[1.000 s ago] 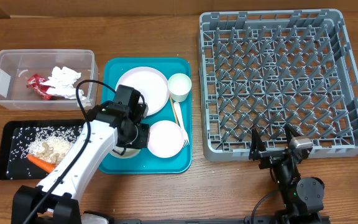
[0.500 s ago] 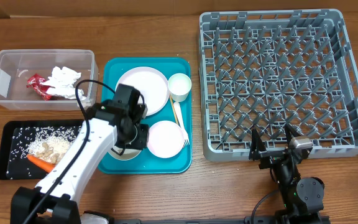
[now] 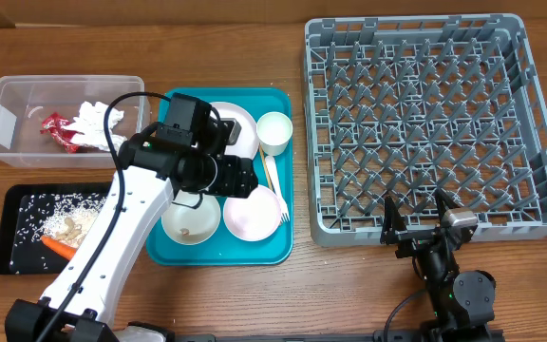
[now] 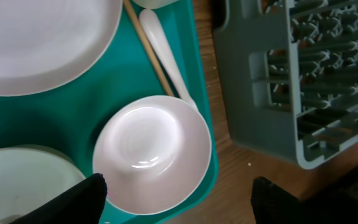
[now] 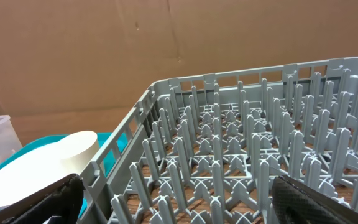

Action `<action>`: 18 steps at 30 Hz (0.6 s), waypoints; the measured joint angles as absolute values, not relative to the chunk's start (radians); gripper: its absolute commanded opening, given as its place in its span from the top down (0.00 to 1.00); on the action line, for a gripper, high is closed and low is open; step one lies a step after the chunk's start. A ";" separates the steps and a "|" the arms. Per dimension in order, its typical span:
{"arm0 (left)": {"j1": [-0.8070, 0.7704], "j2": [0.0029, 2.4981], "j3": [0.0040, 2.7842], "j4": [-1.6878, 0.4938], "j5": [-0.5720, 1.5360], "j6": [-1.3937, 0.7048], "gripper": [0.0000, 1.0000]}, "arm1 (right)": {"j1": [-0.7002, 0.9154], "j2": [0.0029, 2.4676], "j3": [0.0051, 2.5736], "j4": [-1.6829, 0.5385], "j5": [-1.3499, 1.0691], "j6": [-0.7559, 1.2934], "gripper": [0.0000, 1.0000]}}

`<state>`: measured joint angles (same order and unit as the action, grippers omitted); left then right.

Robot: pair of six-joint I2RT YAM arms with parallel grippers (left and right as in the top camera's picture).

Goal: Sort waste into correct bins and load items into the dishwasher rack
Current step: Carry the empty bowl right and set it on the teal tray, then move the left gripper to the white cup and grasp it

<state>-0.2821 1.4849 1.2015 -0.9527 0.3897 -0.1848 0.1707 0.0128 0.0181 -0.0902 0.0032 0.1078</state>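
While poised over the pale pink bowl (image 3: 253,211), lower right of the teal tray (image 3: 254,253), gapes wide at left gripper (image 4: 180,196), clasping nothing. Gapes too at right gripper (image 3: 415,220), empty, just below the dishwasher rack (image 3: 530,220).

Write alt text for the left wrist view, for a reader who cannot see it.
An empty pale pink bowl sits on a teal tray, seen from above between the dark fingertips of the open left pincer. Beyond it lie a large white plate, a wooden stick and a white fork; the grey dishwasher rack stands beside the tray.
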 measured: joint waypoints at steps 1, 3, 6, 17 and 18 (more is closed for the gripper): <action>-0.282 1.485 1.201 -0.952 0.406 -0.185 0.17 | 0.171 0.013 0.018 -0.090 0.003 0.108 0.00; -0.282 1.485 1.201 -0.945 0.418 -0.186 0.17 | 0.171 0.013 0.018 -0.090 0.003 0.107 0.00; -0.284 1.485 1.201 -0.869 0.435 -0.215 0.00 | 0.171 0.013 0.018 -0.090 0.003 0.107 0.00; -0.289 1.486 1.208 -0.579 0.396 -0.454 0.11 | 0.171 0.013 0.018 -0.090 0.003 0.108 0.00; -0.289 1.490 1.213 -0.579 0.389 -0.471 0.15 | 0.171 0.013 0.018 -0.090 0.003 0.108 0.00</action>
